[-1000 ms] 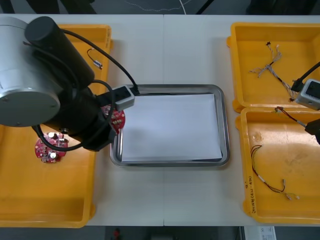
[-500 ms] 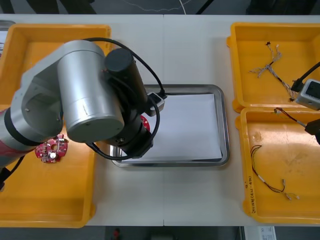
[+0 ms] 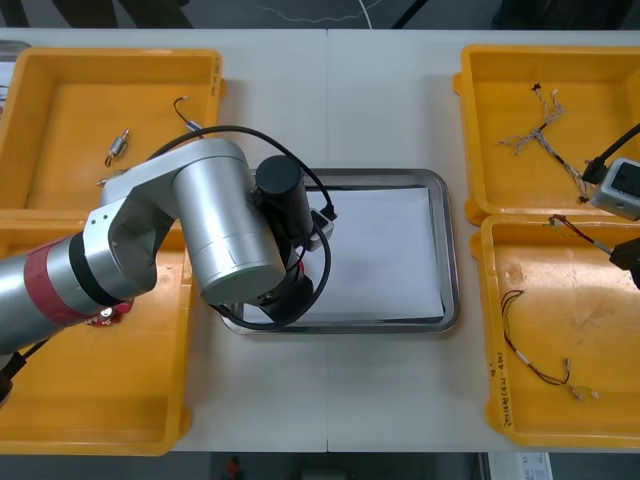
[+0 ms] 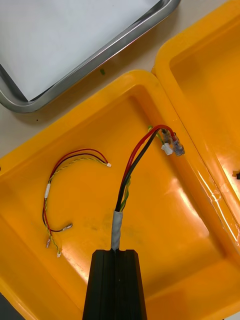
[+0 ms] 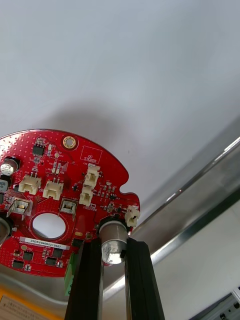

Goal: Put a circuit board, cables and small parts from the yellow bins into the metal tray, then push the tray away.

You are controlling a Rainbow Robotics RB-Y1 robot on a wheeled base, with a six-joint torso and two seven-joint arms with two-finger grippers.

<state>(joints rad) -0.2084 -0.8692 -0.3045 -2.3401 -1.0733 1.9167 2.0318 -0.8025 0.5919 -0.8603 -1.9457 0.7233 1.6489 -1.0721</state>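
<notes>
Red circuit board [image 5: 55,200] gripped by edge part in left tool [image 5: 114,246]. Just carried out of left bin [image 3: 100,400]; now over tray [image 5: 200,226], white lining beyond fingertips. Release looks next. Right tool [image 4: 115,256] pinches cable [image 4: 135,160] above right bin [image 4: 200,210].

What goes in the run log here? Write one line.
left claw: shut on circuit board, over metal tray | right claw: shut on cable, over yellow bin

1. The tray [image 3: 452,250] lies in the middle of the surface [image 3: 330,100], with bins [image 3: 466,130] at both side edges.
2. The left pincer [image 5: 114,245] holds the circuit board [image 5: 55,200] over the tray's near-left corner.
3. The right pincer [image 4: 116,252] holds a cable [image 4: 135,165] over the near right bin [image 4: 165,235]; a second cable [image 4: 55,170] lies inside.
</notes>
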